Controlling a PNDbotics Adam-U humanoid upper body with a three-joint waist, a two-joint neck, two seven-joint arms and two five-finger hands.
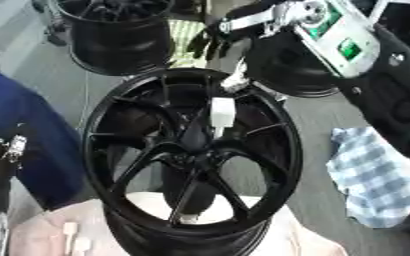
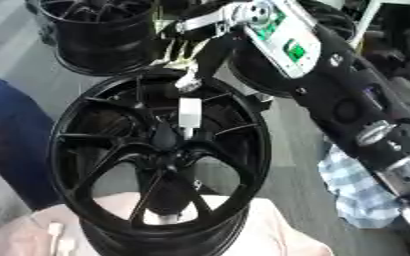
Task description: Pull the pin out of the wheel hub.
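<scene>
A black multi-spoke wheel hub (image 1: pixel 191 150) stands tilted in the middle of the view. A white pin (image 1: pixel 222 112) sticks out just above its centre, with a thin stem running down toward the hub's middle. My right arm reaches in from the upper right. Its right hand (image 2: pixel 184 56) hangs over the wheel's top rim, and a silvery fingertip (image 2: pixel 188 82) is just above the top of the pin, not pinching it. Part of my left hand (image 1: pixel 5 152) shows at the left edge, away from the wheel.
Two more black wheels stand behind, one at the back left (image 1: pixel 117 35) and one behind my right arm (image 1: pixel 300 75). A blue-and-white checked cloth (image 1: pixel 375 175) lies to the right. Blue fabric (image 1: pixel 20 130) fills the left. Small white pieces (image 1: pixel 71 235) lie on a pinkish pad (image 1: pixel 42 230) in front.
</scene>
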